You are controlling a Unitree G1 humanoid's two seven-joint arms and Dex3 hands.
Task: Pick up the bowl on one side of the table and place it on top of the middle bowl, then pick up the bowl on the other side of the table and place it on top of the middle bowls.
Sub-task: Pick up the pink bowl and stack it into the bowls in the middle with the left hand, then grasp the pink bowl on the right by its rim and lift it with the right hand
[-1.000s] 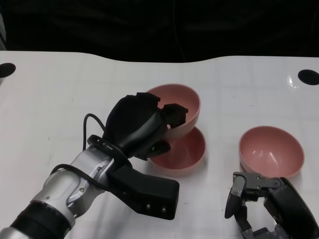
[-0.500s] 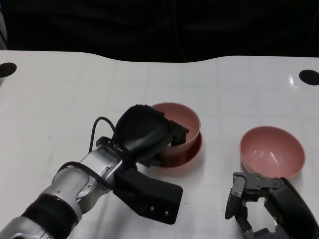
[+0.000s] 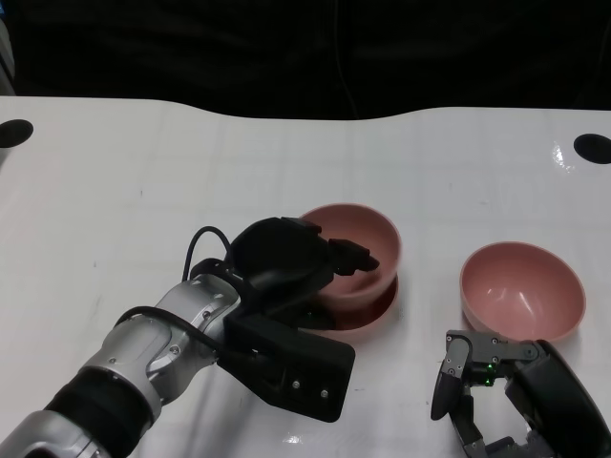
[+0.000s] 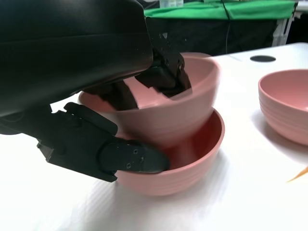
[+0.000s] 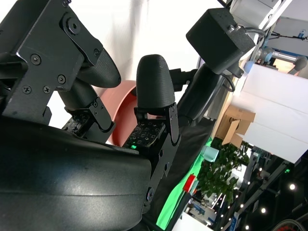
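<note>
Right hand (image 3: 501, 391): nearest the camera at the lower right, cut off by the picture's edge; fingers apart, grasping nothing, just short of the right bowl. Its own wrist view is mostly filled by black fingers (image 5: 155, 84), with only a sliver of pink behind them.
Left hand (image 3: 286, 262): opening to let go of the upper bowl at its near rim, fingers over the rim inside, thumb (image 4: 130, 156) inside the lower bowl's rim.
Upper bowl (image 3: 368, 243): pink, tilted, resting inside the lower bowl; its near side is hidden by the hand.
Lower bowl (image 3: 382, 303): darker pink, middle of the tabletop (image 3: 143, 181), only a crescent of rim visible from the head.
Right bowl (image 3: 520, 289): pink, upright, alone, well apart from the stack.
Far corners: dark round marks (image 3: 592, 147), partly cut off.
</note>
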